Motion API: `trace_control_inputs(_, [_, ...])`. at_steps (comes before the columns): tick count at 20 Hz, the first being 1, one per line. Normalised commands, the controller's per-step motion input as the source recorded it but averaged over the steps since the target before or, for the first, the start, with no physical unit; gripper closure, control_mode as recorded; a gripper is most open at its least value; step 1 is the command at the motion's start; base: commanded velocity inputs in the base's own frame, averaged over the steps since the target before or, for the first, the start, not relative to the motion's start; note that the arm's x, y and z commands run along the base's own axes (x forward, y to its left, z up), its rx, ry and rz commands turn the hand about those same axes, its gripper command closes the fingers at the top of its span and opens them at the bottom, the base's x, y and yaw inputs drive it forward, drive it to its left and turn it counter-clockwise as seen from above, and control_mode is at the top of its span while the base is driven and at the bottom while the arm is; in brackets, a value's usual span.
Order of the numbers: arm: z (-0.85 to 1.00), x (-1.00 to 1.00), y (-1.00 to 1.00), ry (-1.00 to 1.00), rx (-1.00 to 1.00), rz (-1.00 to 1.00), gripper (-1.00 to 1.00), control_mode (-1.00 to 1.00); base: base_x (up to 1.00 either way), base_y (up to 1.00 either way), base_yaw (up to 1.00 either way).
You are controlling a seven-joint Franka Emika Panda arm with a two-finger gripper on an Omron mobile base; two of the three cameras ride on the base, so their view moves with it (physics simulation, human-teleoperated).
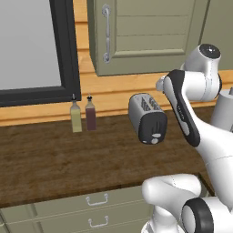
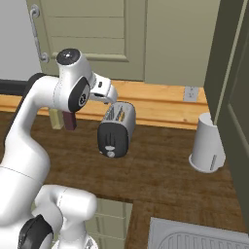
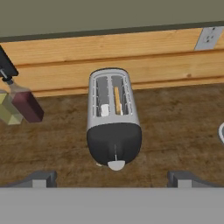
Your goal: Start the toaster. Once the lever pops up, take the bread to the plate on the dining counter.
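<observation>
Rounded silver toaster on wood-grain counter.

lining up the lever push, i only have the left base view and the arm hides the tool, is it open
Observer: Yes, the hand view shows the tool open, fingertips spread either side of the toaster.
Operator: bread loaded?
Observer: A tan slice, the bread, stands in one slot, seen from above in the hand view.
Operator: anything off to the right of the toaster?
Observer: A white container stands on the counter, apart from the toaster, in the right base view.
</observation>
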Motion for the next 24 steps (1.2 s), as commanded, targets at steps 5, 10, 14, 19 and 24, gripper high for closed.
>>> trace_control_inputs(5, [0.00, 0.00, 0.00, 0.00, 0.00, 0.00, -1.00, -1.00, 0.00, 0.00, 0.00])
trace_control_inputs(10, [0.00, 0.00, 0.00, 0.00, 0.00, 0.00, -1.00, -1.00, 0.00, 0.00, 0.00])
trace_control_inputs(14, [0.00, 0.00, 0.00, 0.00, 0.00, 0.00, -1.00, -1.00, 0.00, 0.00, 0.00])
trace_control_inputs(19, [0.00, 0.00, 0.00, 0.00, 0.00, 0.00, -1.00, -1.00, 0.00, 0.00, 0.00])
trace_control_inputs(24, [0.00, 0.00, 0.00, 0.00, 0.00, 0.00, -1.00, -1.00, 0.00, 0.00, 0.00])
